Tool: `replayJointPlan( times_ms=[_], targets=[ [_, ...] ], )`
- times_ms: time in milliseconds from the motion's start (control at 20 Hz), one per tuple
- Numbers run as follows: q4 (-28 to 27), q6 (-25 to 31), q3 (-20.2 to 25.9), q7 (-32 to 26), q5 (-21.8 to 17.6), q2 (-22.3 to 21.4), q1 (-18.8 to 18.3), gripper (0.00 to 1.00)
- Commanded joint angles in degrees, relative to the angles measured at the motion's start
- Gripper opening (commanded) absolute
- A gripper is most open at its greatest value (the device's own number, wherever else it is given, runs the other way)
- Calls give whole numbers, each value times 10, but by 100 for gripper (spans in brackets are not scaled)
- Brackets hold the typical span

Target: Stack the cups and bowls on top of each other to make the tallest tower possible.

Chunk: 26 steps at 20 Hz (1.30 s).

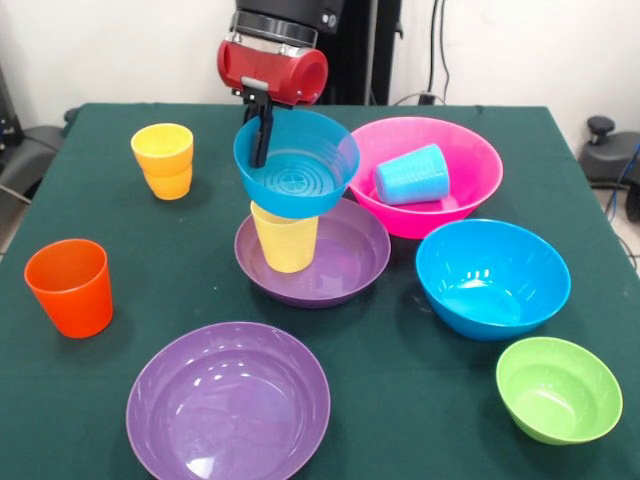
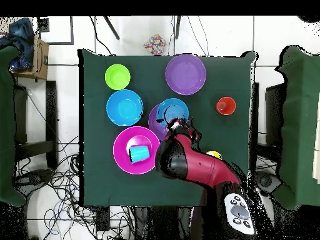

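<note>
Where the dark green cloth covers the desk [image 1: 400,380], smooth glossy plastic everywhere: round bowls, tapered cups. At the middle, a wide shallow purple bowl [image 1: 345,262] holding an upright pale yellow cup [image 1: 285,243], and just above that cup's rim a small blue bowl [image 1: 300,170] with ringed ridges moulded into its floor, held slightly tilted. Directly above, the red cylindrical wrist, with the gripper [image 1: 262,135] pinching the small blue bowl's rim on the side facing the two nested amber-yellow cups, one dark finger [image 1: 261,140] reaching down inside the wall. So: closed on the rim, bowl right at the fingertips, cup and purple bowl straight beneath. Just beside this stack, toward the far right corner in the front view, a big pink bowl [image 1: 470,160] with a light blue cup [image 1: 412,175] lying on its side within. In front of the pink bowl, a big blue bowl [image 1: 495,275], deep and rounded; nearer the front right corner, a small green bowl [image 1: 558,388]. Close to the front edge, a second wide purple bowl [image 1: 228,405], empty and shallow. Toward the left edge, an orange cup [image 1: 70,287] standing upright; farther back on that side, the two amber-yellow cups [image 1: 165,160], nested one inside the other and upright.
</note>
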Motion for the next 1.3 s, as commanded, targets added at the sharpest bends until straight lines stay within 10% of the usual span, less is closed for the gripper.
replayJointPlan(
  times_ms=[50,1300],
  targets=[
    [-7,23,46,49,-17,-2,-9,0],
    [-9,24,49,35,-31,-5,-21,0]
  ],
)
